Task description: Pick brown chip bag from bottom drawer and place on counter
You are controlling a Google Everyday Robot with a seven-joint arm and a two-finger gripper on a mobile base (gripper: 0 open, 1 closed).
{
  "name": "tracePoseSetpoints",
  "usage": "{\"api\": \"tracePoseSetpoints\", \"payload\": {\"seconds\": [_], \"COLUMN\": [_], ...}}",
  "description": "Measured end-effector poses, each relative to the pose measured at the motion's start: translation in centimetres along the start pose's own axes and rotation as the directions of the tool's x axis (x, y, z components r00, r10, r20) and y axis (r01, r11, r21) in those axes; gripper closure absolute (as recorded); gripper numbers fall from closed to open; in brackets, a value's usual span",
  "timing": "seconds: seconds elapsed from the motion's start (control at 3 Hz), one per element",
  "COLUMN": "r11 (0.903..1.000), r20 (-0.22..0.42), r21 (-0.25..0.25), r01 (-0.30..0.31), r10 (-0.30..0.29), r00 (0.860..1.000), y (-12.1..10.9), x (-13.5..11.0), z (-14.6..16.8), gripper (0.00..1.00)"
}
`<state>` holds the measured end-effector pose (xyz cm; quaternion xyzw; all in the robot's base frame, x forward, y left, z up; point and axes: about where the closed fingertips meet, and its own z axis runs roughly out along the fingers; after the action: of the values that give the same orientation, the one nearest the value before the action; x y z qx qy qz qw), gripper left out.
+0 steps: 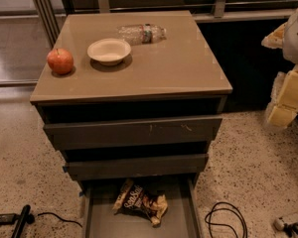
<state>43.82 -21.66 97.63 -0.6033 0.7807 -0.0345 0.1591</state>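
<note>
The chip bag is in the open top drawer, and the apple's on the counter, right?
Not quite: the camera view shows the brown chip bag lying in the open bottom drawer, not the top. The apple is on the counter. The gripper is off at the right edge.

Pale-yellow pincer (274,78) at right, brown chip bag (140,205)

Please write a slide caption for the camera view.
Brown chip bag in open bottom drawer; gripper at right edge, beside counter.
</note>
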Motion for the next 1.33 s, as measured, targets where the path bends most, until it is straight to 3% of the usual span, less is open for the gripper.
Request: {"api": "tracePoseSetpoints", "payload": {"seconds": [0.67,1.0,1.33], "r11": [0.9998,0.9990,0.9981], "r20": [0.028,0.112,0.217], "r21": [0.009,0.022,0.037], "r01": [0.018,0.038,0.049], "r10": [-0.018,-0.041,-0.056], "r00": [0.999,0.993,0.975], "y": [0.3,1.4,2.4], "x": [-0.3,-0.3,-0.4], "z": [-0.1,1.2,3.8], "gripper": [0.00,0.00,0.00]}}
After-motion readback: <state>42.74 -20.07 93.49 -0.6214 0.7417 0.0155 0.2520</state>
